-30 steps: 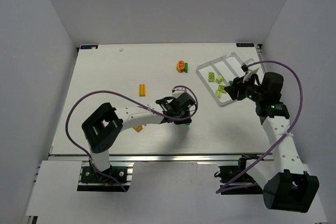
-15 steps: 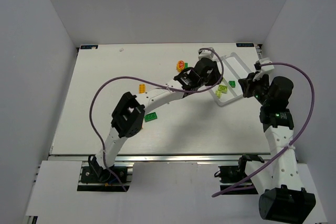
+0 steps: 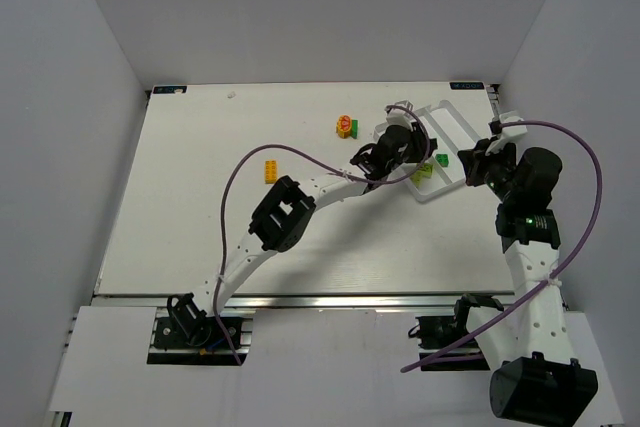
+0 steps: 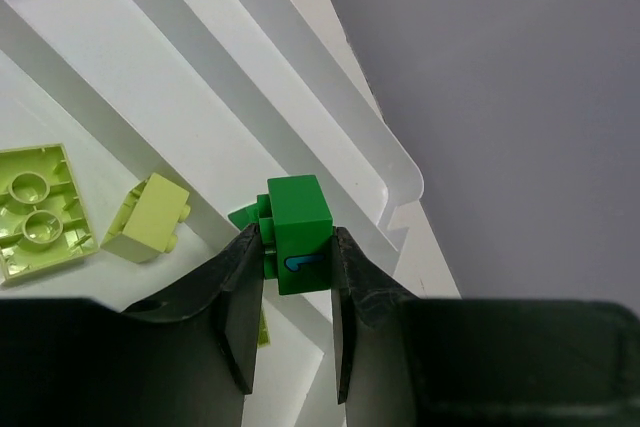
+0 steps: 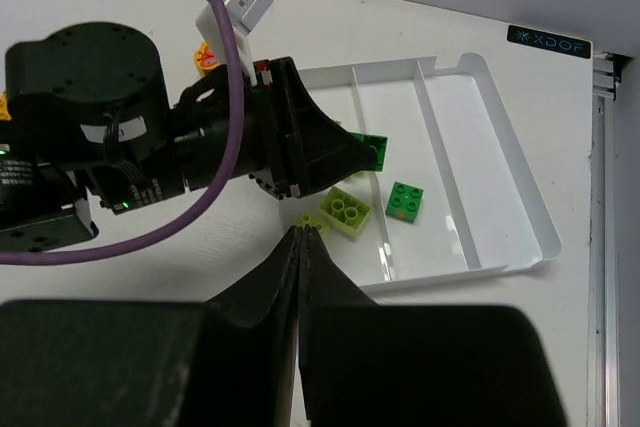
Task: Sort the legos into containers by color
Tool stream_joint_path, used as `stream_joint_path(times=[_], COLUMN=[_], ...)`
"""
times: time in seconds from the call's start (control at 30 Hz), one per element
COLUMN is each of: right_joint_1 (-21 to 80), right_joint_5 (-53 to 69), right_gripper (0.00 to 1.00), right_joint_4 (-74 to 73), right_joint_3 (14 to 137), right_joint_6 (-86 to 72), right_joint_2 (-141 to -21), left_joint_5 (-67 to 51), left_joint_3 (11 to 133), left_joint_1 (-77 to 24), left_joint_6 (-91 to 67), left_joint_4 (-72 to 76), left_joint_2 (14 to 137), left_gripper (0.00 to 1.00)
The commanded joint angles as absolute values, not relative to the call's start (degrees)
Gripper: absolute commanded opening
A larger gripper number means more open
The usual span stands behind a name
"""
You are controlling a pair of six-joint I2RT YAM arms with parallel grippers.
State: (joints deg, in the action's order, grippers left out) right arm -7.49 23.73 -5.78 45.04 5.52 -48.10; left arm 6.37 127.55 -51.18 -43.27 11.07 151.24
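My left gripper is shut on a dark green lego and holds it over the white three-compartment tray. In the top view the left gripper reaches across the tray's near-left end. Several lime-yellow legos lie in the left compartment, and a dark green lego lies in the middle one. My right gripper is shut and empty, just beside the tray's near corner. An orange-and-red round piece and an orange lego lie on the table.
The left arm stretches diagonally across the middle of the white table. A small green lego sits against the round piece. The right arm stands by the table's right edge. Grey walls enclose the table on three sides.
The left arm has carried the green lego from mid-table to the right, to over the tray. The right gripper has drawn back a little to the right.
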Motion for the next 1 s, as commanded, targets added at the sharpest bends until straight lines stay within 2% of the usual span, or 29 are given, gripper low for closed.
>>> stream_joint_path(times=[0.0,0.2,0.23,0.33,0.53,0.67,0.83,0.97], right_joint_1=[-7.82,-8.44,-8.52,-8.52,-8.70,-8.88,-8.88,-8.88], right_joint_5=[24.08,24.43,24.43,24.61,24.52,24.70,24.87,25.14], right_gripper=[0.00,0.00,0.00,0.00,0.00,0.00,0.00,0.00], right_joint_4=[-2.72,-2.81,-2.73,-2.81,-2.64,-2.81,-2.90,-2.81], right_joint_3=[44.12,43.95,43.86,43.95,43.77,43.86,43.86,43.77], right_joint_6=[5.27,5.27,5.53,5.71,5.89,6.06,5.89,5.89], right_joint_2=[-47.02,-47.46,-47.55,-47.81,-48.43,-49.04,-49.04,-49.13], left_joint_5=[8.78,11.60,11.95,12.22,11.95,11.87,11.43,11.07], left_joint_3=[130.52,133.24,133.24,134.64,136.23,136.41,136.58,136.67], left_joint_1=[-51.06,-51.06,-51.06,-51.06,-50.54,-50.54,-50.54,-50.54], left_joint_6=[-45.61,-47.63,-48.42,-49.74,-52.73,-52.73,-53.26,-53.35], left_joint_4=[18.54,19.33,19.34,19.95,22.24,21.62,21.89,22.06], left_joint_2=[151.16,155.30,156.09,158.63,161.19,161.37,161.46,161.11], left_gripper=[0.14,0.22,0.28,0.37,0.49,0.65,0.71,0.69])
